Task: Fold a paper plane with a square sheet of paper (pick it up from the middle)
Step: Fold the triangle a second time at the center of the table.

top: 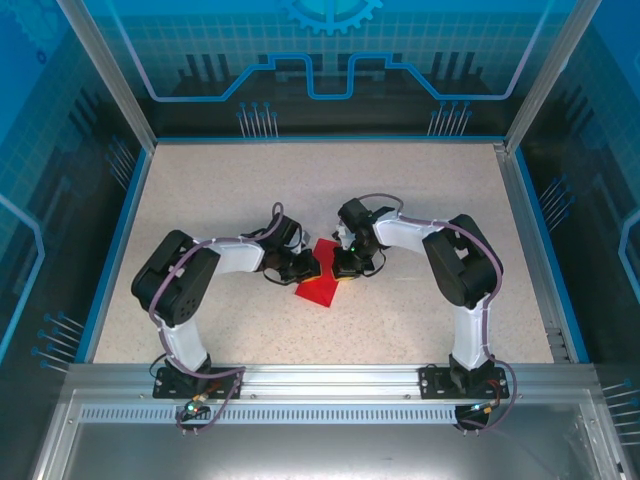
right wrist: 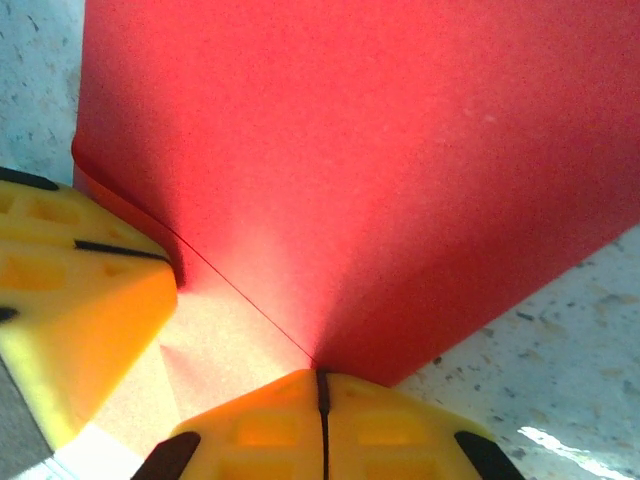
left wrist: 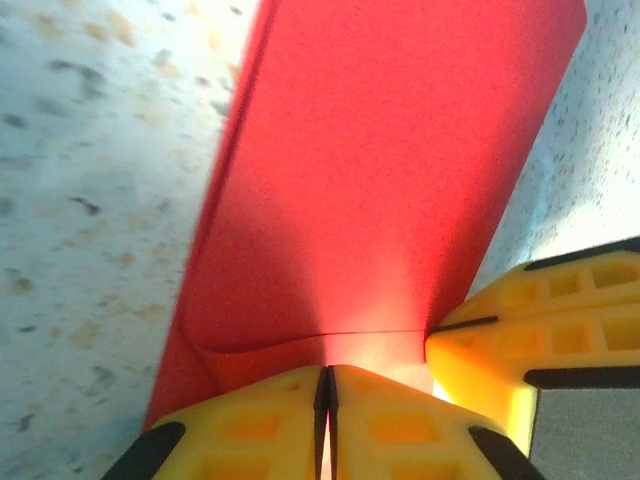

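The square sheet of paper [top: 318,283] is bright red and lies bent at the table's middle, between the two grippers. My left gripper [top: 306,268] is slightly open at its left edge, and the sheet [left wrist: 390,170] rises ahead of the jaws with a crease line across it. My right gripper [top: 346,268] is shut on the opposite edge, where the red paper [right wrist: 380,150] fans out from its jaws. The right gripper's yellow fingers [left wrist: 545,340] show in the left wrist view, and the left gripper's fingers [right wrist: 70,310] in the right wrist view. The two grippers are close together.
The speckled beige tabletop [top: 240,190] spreads around the paper. A blue rim [top: 112,240] and metal frame posts [top: 540,90] enclose it. Both arm bases [top: 195,378] are bolted to the near rail.
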`<state>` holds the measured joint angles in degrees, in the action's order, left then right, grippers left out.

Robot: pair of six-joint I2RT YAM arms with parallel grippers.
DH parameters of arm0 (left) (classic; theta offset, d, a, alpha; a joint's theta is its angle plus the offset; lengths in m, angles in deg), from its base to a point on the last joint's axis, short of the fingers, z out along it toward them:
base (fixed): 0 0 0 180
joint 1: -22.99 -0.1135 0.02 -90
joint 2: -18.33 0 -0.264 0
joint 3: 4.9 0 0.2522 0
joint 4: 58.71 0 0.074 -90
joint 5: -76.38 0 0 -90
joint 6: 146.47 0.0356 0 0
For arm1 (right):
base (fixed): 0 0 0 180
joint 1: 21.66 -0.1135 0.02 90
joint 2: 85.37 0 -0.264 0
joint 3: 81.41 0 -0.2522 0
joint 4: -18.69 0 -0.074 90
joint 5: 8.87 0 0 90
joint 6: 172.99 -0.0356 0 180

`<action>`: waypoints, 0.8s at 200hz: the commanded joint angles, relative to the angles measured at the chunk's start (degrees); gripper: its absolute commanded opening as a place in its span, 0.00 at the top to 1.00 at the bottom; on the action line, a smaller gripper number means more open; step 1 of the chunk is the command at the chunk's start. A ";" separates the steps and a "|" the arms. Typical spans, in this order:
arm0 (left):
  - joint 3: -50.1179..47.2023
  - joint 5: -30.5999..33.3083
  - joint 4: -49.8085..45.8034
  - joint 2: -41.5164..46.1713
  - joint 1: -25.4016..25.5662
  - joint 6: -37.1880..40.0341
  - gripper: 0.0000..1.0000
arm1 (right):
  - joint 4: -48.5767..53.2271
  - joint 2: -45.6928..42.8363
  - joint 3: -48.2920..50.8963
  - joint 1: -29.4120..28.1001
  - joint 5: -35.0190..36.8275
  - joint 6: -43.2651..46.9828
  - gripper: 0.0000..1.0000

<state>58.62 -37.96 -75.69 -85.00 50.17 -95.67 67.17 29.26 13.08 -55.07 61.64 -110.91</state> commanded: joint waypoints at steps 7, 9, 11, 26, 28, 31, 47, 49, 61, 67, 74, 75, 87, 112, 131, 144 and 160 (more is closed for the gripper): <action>-2.11 5.97 -0.25 0.87 -3.76 -2.68 0.87 | 4.32 7.64 4.13 -0.25 16.18 1.44 0.94; -2.05 5.99 -0.26 0.94 -3.83 -2.71 0.87 | 4.24 7.63 4.15 -0.21 16.22 1.51 0.94; -2.04 5.93 -0.17 0.98 -3.96 -2.72 0.87 | 4.22 7.63 4.16 -0.20 16.21 1.52 0.94; -1.00 6.04 -0.54 0.86 -4.28 -2.41 0.86 | 4.13 7.63 4.20 -0.25 16.23 1.56 0.94; -0.85 5.99 -0.64 0.76 -4.29 -2.32 0.86 | 4.13 7.61 4.23 -0.25 16.23 1.62 0.94; -0.31 5.97 -0.96 0.64 -4.31 -1.99 0.86 | 4.13 7.69 4.24 -0.25 16.28 1.63 0.94; 2.19 6.27 -3.21 -0.11 -4.32 -0.46 0.86 | 4.00 7.72 4.32 -0.25 16.33 1.38 0.94; 2.56 6.31 -3.37 -0.19 -4.28 -0.31 0.86 | 4.01 7.72 4.37 -0.25 16.32 1.34 0.94; 4.47 6.96 -5.08 -0.28 -4.33 0.94 0.86 | 3.81 7.71 4.50 -0.21 16.15 1.15 0.94; 5.36 7.39 -5.95 -0.07 -4.33 1.52 0.87 | 3.78 7.72 4.59 -0.28 16.15 1.06 0.94; 6.31 7.94 -6.83 0.33 -4.33 2.33 0.86 | 3.67 7.67 4.60 -0.21 16.06 0.98 0.94; 6.36 8.05 -6.95 0.46 -4.33 2.44 0.86 | 3.64 7.69 4.64 -0.19 16.01 1.01 0.94; 7.64 9.17 -8.38 1.40 -4.31 3.44 0.86 | 3.51 7.72 4.77 -0.25 15.71 1.02 0.94; 7.45 6.73 -7.32 3.43 -4.20 3.64 0.86 | 3.43 7.63 4.90 -0.24 15.51 0.97 0.94; 5.22 2.43 -4.00 4.21 -3.43 1.94 0.86 | 3.35 7.61 4.86 -0.25 15.29 0.94 0.94; 3.84 0.16 -2.29 4.19 -2.10 0.85 0.87 | 3.37 7.63 4.77 -0.21 15.16 0.83 0.94; 3.52 -0.92 -2.69 3.38 -0.11 0.79 0.87 | 3.37 7.63 4.76 -0.25 15.00 0.85 0.94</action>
<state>63.87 -34.29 -78.95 -82.10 47.33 -94.03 67.33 29.39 13.19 -55.07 61.62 -110.34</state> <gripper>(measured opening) 0.133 0.063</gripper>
